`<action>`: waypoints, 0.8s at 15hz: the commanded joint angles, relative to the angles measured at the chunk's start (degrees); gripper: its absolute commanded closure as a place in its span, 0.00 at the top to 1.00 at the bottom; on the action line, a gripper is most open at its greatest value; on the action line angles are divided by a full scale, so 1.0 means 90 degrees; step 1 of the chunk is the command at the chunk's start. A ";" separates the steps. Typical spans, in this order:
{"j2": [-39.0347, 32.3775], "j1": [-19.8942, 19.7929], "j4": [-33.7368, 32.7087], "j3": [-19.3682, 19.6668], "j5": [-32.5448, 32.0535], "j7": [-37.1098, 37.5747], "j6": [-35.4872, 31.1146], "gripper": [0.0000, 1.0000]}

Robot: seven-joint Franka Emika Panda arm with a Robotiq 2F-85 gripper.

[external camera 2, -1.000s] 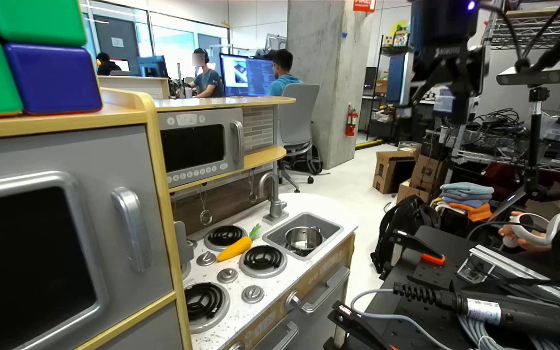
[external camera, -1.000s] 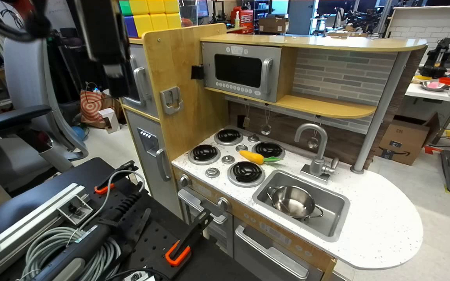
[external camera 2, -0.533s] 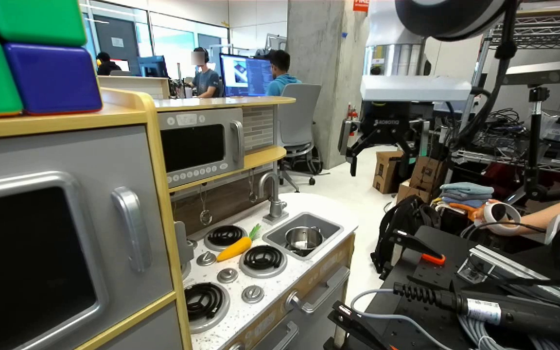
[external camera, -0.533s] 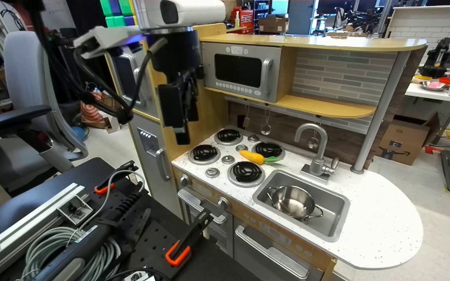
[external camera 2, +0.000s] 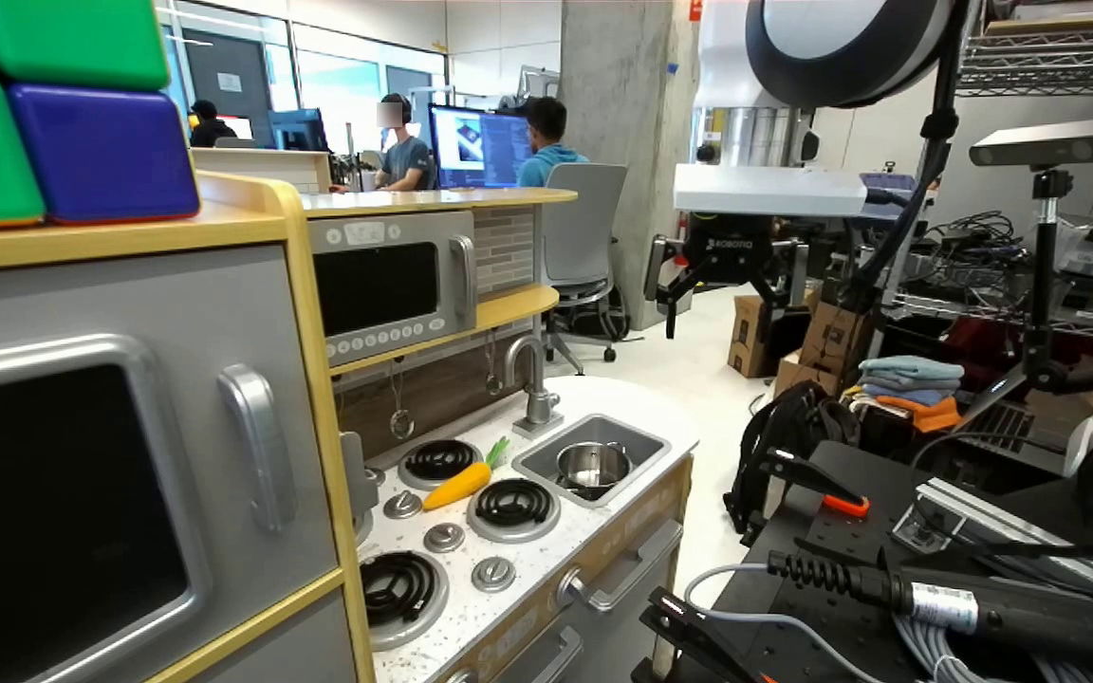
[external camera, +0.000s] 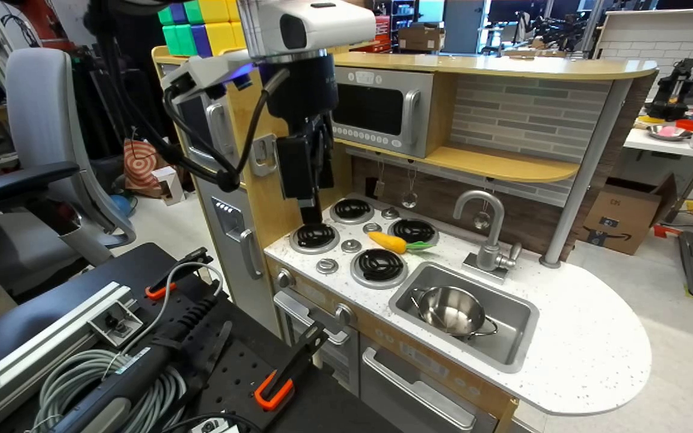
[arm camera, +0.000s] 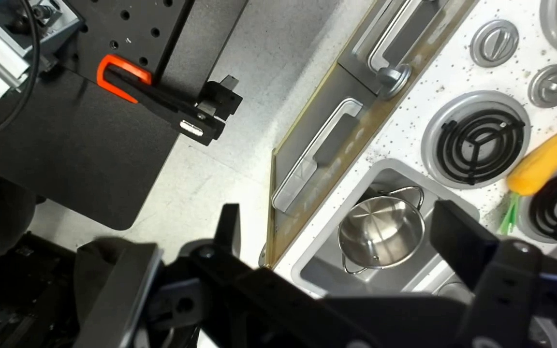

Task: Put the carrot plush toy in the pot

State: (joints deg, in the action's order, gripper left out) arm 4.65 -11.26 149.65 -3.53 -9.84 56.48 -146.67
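Note:
The carrot plush toy is yellow-orange with a green top. It lies among the toy stove burners in both exterior views (external camera: 388, 242) (external camera 2: 459, 486) and at the right of the wrist view (arm camera: 544, 157). The pot, round and shiny silver with two wire handles, sits in the grey sink basin in both exterior views (external camera: 452, 310) (external camera 2: 594, 465). It also shows between my fingers in the wrist view (arm camera: 380, 232), with nothing seen inside. My gripper is open and empty, pointing down well above counter height, in both exterior views (external camera: 311, 216) (external camera 2: 719, 321) and the wrist view (arm camera: 336, 217).
The sink basin (external camera: 527, 337) is sunk in the white counter (external camera: 593, 337). A curved faucet (external camera: 491, 228) stands behind it. A toy microwave (external camera: 376, 108) and shelf overhang the counter's back. A tall wooden side panel (external camera: 298, 120) rises left. A black table (external camera: 214, 361) with clamps and cables stands in front.
My gripper comes down from high up and moves toward the kitchen, most of it in the first half second. It stays open in the recent frames. The carrot and the pot stay put.

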 commanded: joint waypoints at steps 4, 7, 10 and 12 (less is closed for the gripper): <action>-0.0690 0.0123 0.0272 0.0119 -0.0999 0.2187 -0.2376 1.00; -0.1345 -0.0071 -0.0205 0.0505 -0.2427 0.3675 -0.3117 1.00; -0.2206 0.0869 -0.1263 0.1666 -0.3187 0.5152 -0.2938 1.00; -0.2934 0.1585 -0.1975 0.2400 -0.3245 0.6014 -0.2904 1.00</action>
State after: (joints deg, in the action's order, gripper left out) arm -11.51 -5.81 142.26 9.59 -36.42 99.35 -173.03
